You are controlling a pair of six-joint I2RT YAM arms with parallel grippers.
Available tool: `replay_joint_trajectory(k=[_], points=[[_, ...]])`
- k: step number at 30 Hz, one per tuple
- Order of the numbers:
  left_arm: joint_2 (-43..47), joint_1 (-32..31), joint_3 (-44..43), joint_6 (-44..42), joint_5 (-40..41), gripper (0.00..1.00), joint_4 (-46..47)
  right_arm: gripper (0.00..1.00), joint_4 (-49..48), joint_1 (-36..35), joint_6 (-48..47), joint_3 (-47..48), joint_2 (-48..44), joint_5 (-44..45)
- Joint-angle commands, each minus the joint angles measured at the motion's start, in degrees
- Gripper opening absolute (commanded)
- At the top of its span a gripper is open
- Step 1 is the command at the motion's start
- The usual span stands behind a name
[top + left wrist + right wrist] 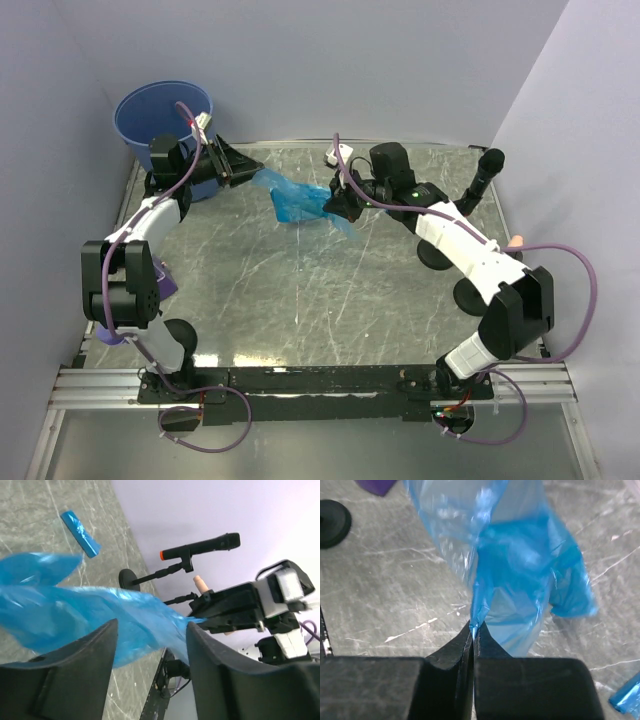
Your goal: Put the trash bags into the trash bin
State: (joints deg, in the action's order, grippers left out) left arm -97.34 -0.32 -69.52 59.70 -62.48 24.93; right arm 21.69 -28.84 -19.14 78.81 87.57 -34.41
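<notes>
A crumpled bright blue trash bag (295, 200) hangs stretched above the table between my two grippers. My right gripper (335, 205) is shut on one pinched corner of the trash bag (520, 555), held at the tips of the right gripper (474, 626). My left gripper (256, 168) is open beside the bag's other end. In the left wrist view the trash bag (75, 615) spans the tips of the left gripper (152, 625), whose jaws stand apart. The trash bin (160, 115) stands at the back left, just behind the left wrist. A second, rolled trash bag (80, 526) lies on the table, its end showing as a rolled trash bag (627, 697).
A microphone (487, 170) on a stand with a round black base (432, 255) is at the right, beside my right arm. A purple object (165, 285) lies by the left arm. Walls close in the back and both sides.
</notes>
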Motion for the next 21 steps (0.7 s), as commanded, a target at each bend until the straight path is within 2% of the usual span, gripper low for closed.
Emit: replay_joint_trajectory(k=[1, 3, 4, 5, 7, 8, 9, 10, 12, 13, 14, 15, 16, 19, 21], points=[[3.3, 3.9, 0.5, -2.3, 2.1, 0.65, -1.9, 0.0, -1.1, 0.4, 1.6, 1.3, -4.8, -1.8], [5.6, 7.6, 1.7, -4.0, 1.7, 0.64, -5.1, 0.0, -1.7, 1.1, 3.1, 1.4, -5.1, -2.5], [6.4, 9.6, 2.3, -4.6, 0.4, 0.59, -7.1, 0.0, -2.0, 1.2, 3.9, 1.6, -5.0, -2.2], [7.0, 10.9, 2.7, -5.7, -2.8, 0.47, -7.9, 0.0, -2.5, 1.3, 4.7, 1.7, -5.2, -1.9], [7.9, 11.5, 2.8, -11.8, -12.5, 0.14, -11.3, 0.0, -3.3, 1.5, 6.0, 2.0, -5.0, -1.4], [8.4, 10.8, 1.8, -18.7, -16.8, 0.05, -18.4, 0.0, -3.6, 1.5, 6.9, 2.3, -4.9, -0.8], [8.7, 9.6, 0.4, -27.8, -19.0, 0.01, -28.7, 0.0, -4.0, 1.5, 8.1, 2.7, -4.6, 0.3], [8.7, 7.6, -1.9, -40.6, -21.2, 0.01, -45.8, 0.0, -4.7, 1.6, 10.0, 3.0, -4.3, 2.8], [7.2, 2.1, -6.6, -69.7, -21.5, 0.03, -70.6, 0.0, -6.0, 1.5, 12.9, 3.8, -3.1, 4.8], [5.4, -1.0, -9.1, -80.9, -19.5, 0.06, -79.2, 0.0, -6.3, 1.5, 13.6, 4.8, -2.4, 4.3], [2.7, -3.7, -12.6, -89.3, -17.5, 0.16, -86.6, 0.0, -6.1, 1.5, 12.6, 5.6, -1.4, 2.4], [1.1, -5.7, -16.5, -90.7, -15.4, 0.25, -88.3, 0.0, -5.5, 1.3, 10.6, 7.0, -0.5, -0.5], [0.1, -6.4, -18.5, -87.2, -13.7, 0.3, -85.9, 0.0, -3.6, 0.6, 7.6, 8.2, 0.1, -2.2], [2.2, -6.4, -19.2, -70.8, -8.7, 0.4, -67.4, 0.0, -1.0, -0.9, -1.1, 10.0, 0.4, -2.9], [5.0, -6.4, -15.8, -62.3, -4.6, 0.46, -53.3, 0.0, 0.0, -1.0, -4.1, 10.2, 0.2, -3.2]])
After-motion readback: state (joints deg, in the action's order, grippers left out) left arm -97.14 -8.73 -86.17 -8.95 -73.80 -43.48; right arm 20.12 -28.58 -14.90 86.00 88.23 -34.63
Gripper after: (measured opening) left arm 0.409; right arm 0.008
